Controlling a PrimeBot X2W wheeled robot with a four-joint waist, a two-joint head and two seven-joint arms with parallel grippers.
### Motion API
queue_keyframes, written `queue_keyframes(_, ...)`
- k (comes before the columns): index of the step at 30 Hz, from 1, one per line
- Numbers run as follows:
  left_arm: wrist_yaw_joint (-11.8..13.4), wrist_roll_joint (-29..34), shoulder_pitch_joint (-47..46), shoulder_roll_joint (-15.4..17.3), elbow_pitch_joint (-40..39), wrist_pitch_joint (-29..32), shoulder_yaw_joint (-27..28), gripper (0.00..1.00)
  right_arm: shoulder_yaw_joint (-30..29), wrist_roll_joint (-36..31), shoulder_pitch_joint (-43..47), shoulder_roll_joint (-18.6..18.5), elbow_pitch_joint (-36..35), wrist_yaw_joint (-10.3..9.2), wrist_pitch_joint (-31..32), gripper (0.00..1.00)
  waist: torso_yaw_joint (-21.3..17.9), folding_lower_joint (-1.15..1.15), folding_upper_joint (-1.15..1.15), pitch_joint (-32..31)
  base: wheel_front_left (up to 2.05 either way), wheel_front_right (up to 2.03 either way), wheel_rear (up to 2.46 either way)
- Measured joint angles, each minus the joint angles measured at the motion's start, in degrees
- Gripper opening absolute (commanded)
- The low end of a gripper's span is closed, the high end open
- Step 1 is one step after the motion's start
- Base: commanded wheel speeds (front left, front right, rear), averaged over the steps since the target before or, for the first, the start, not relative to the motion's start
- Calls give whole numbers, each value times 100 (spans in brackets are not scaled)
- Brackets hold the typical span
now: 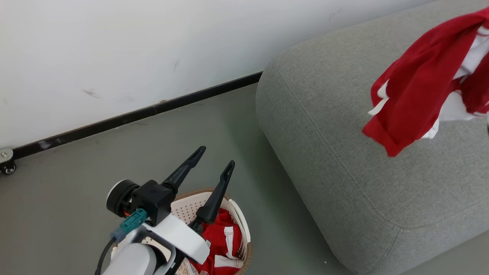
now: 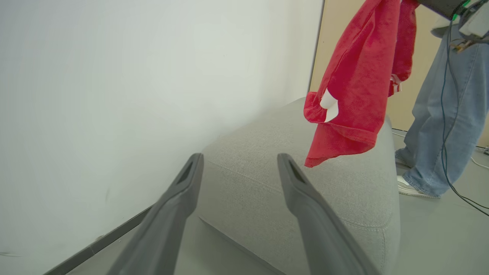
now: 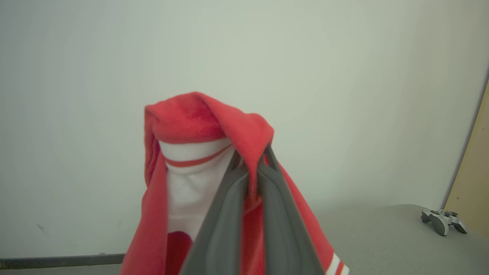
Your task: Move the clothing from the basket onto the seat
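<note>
Head view: left gripper (image 1: 216, 156) raised over the basket (image 1: 186, 209), fingers spread wide with nothing between them; left wrist view shows the same gap (image 2: 240, 158)

Basket on the floor by the seat's (image 1: 344, 114) near-left corner; arm and wrist housing cover its middle and the frame's bottom edge cuts it off. Perforated cream wall and brown rim show on the far and right sides

Clothing in the basket (image 1: 221, 236): red with white stripes, bunched against the right wall. A scrap of white marking at the bottom edge is cut off and unreadable

Red garment (image 1: 420, 84) hangs in the air over the seat's right part, its top and right side lost past the frame edge. Left wrist view: the garment (image 2: 355, 76) dangles with its lowest hem clear of the seat (image 2: 248, 183), upper end running out of frame

Right wrist view: right gripper (image 3: 253, 156) pinched tight on a fold of the garment (image 3: 191, 118), fingertips buried in cloth. White panel with one red stripe shows beside the fingers; red and white banding at the lower right, cut off

Grey game controller (image 3: 443, 221) rests on the seat (image 3: 382, 229) near its far right edge; small, buttons not legible

Person's legs (image 2: 439, 126) in blue jeans stand beyond the seat's far end, cut off at the waist; dark cables (image 2: 454, 133) hang in front of them

Black skirting board (image 1: 133, 114) along the wall; a castor (image 1: 7, 162) at the left edge, half out of frame
</note>
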Motion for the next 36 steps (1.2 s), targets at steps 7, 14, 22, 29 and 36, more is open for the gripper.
queue_keyframes(7,123,60,35,145,-281,3,134,100,-313,58,-817,-208,464,0,235,0,162,0,0,193,0,0,0)
queue_keyframes(14,175,99,35,199,-528,83,143,100,-561,18,-1206,-399,929,0,320,0,318,0,0,373,0,0,0)
queue_keyframes(22,196,192,33,305,-826,199,140,100,-1089,-77,-1488,-661,1521,0,357,0,519,0,0,625,0,0,0)
queue_keyframes(29,196,246,-1,331,-1039,270,90,100,-1269,-346,-1547,-1196,1963,0,221,0,666,0,0,843,0,0,0)
queue_keyframes(36,193,292,-119,356,-1160,357,53,100,-1281,-420,-1525,-1125,2201,0,-81,0,775,0,0,1043,0,0,0)
